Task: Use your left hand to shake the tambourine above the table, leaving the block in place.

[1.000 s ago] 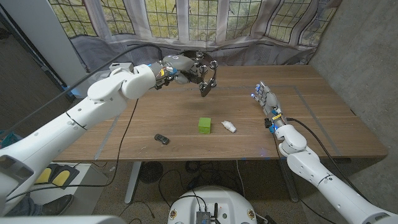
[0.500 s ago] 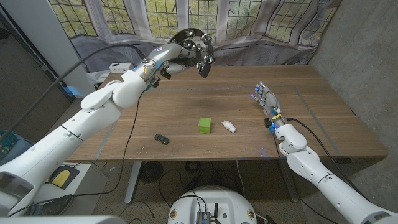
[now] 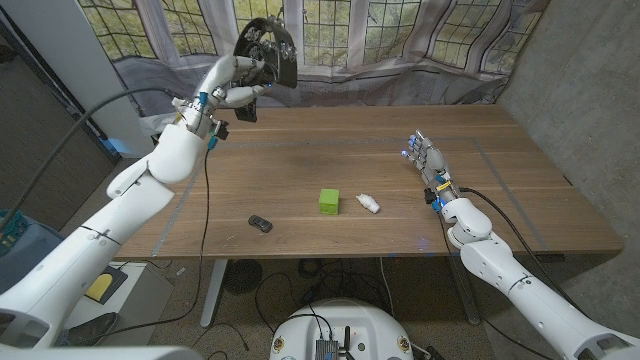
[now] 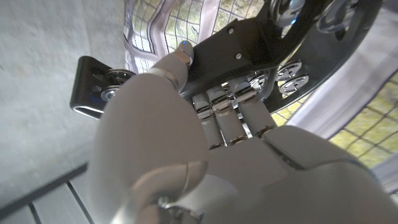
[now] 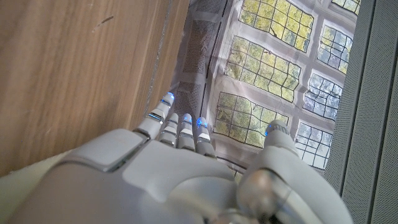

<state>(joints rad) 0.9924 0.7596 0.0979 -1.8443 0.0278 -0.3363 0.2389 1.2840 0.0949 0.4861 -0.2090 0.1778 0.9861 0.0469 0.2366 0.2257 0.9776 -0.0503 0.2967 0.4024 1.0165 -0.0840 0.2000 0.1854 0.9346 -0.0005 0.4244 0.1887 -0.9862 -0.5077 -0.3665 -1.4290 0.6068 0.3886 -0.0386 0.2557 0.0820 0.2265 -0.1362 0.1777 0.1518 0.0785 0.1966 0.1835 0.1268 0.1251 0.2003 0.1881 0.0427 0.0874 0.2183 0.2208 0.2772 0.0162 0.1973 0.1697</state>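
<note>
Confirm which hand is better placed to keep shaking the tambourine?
Left. The left hand already grips the tambourine, raised above the table. The right hand is open by the far side.

- I see a wooden table [image 3: 300, 190] with brown grain and faint pale lines marked on its top.
- Behind it I have a printed picture of leaded windows [image 3: 330, 20] with small panes, greenery bright outside.
- A cloth curtain with the windows printed on it hangs there and bunches at the table's far edge.
- To my right stands a grey rough wall [image 3: 590, 90].
- To my left I make out a pale panel [image 3: 70, 60] leaning by a dark area.
- Under the table, cables [image 3: 270, 290] trail over grey floor [image 3: 420, 310].
- The light is soft and even.
</note>
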